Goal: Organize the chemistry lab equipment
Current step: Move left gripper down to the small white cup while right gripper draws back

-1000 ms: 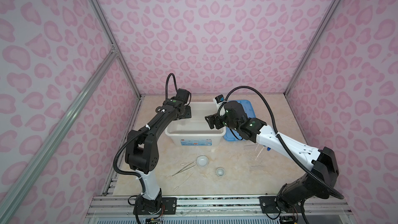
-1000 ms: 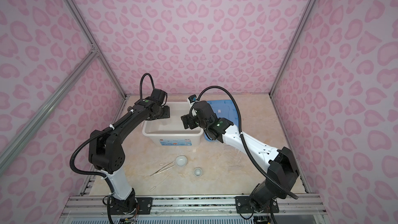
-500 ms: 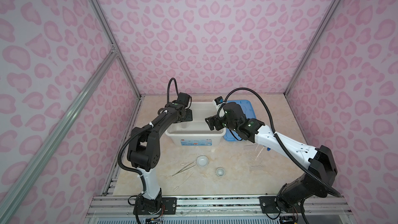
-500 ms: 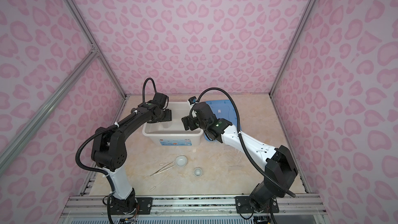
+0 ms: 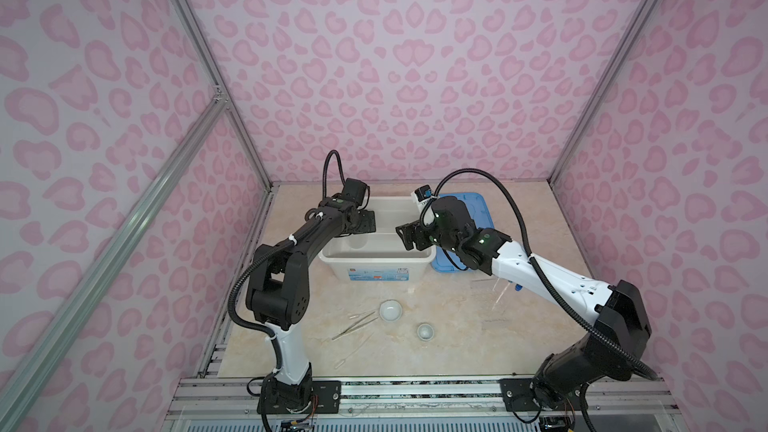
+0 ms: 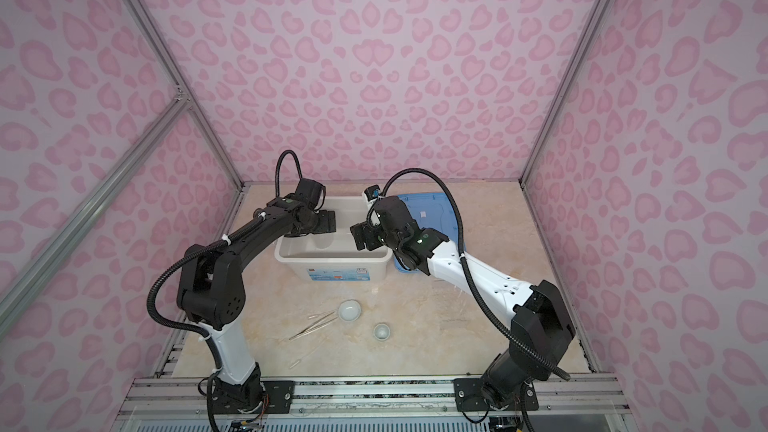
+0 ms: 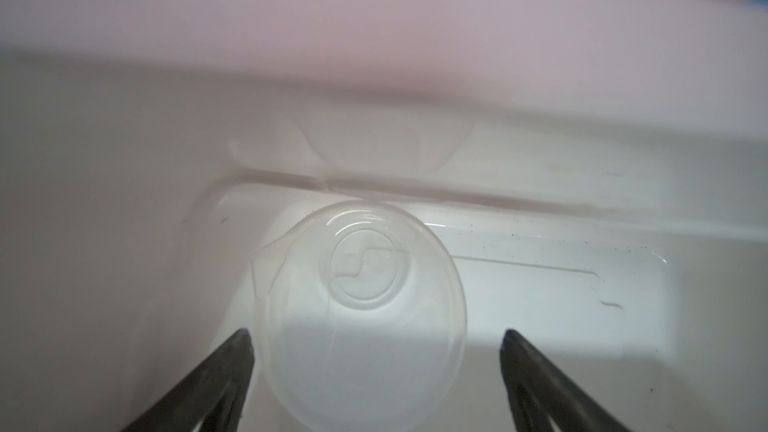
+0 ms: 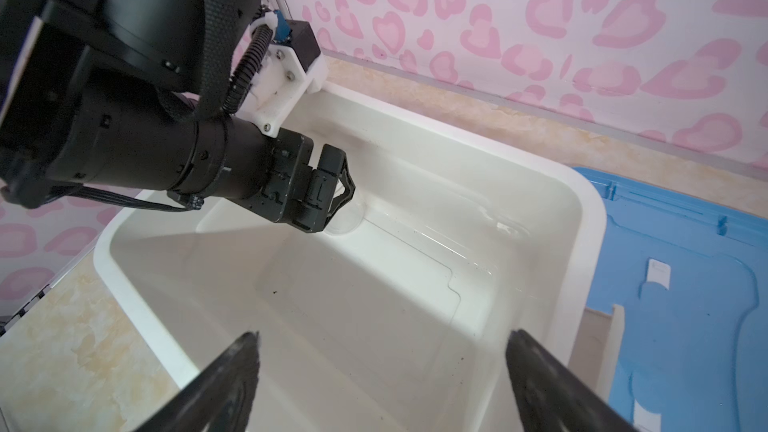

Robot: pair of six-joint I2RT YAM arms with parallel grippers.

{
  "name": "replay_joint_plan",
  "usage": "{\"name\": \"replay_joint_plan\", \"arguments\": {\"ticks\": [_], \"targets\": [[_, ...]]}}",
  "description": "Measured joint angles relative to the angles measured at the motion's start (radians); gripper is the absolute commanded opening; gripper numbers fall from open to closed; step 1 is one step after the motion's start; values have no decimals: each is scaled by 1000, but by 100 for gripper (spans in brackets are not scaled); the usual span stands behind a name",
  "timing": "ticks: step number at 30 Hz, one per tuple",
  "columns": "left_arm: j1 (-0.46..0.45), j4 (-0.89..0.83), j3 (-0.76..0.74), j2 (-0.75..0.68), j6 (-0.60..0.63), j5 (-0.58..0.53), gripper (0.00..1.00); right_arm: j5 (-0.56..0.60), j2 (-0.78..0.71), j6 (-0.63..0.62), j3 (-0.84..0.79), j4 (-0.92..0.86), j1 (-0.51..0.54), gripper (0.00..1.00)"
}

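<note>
Clear beaker (image 7: pixel 359 309) stands on the white bin (image 8: pixel 540 243) floor, right between the left gripper (image 7: pixel 376 334) tips. Left jaws are spread wider than the beaker, with no grip on it. Right gripper (image 8: pixel 383 335) hovers over the bin's other end, also wide open and empty. Larger dish (image 5: pixel 390 310), smaller dish (image 5: pixel 425 331) and tweezers (image 5: pixel 353 328) lie on the worktop (image 5: pixel 457 326), well apart from both grippers.
</note>
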Motion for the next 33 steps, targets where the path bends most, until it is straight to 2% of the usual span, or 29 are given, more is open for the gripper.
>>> {"name": "replay_joint_plan", "arguments": {"ticks": [6, 11, 21, 26, 33], "targets": [[0, -18, 26, -61, 0, 6, 98, -3, -21, 1, 0, 1, 0, 93], [-5, -33, 51, -174, -1, 35, 98, -24, -50, -21, 0, 3, -6, 94], [-18, -152, 78, -438, 47, 235, 99, -84, -183, -108, -30, -55, -7, 98], [-56, -234, 22, -566, 89, 320, 97, -88, -279, -132, -94, -109, -6, 98], [-192, -299, -166, -727, 88, 348, 99, -81, -405, -139, -203, -187, 23, 98]]}}
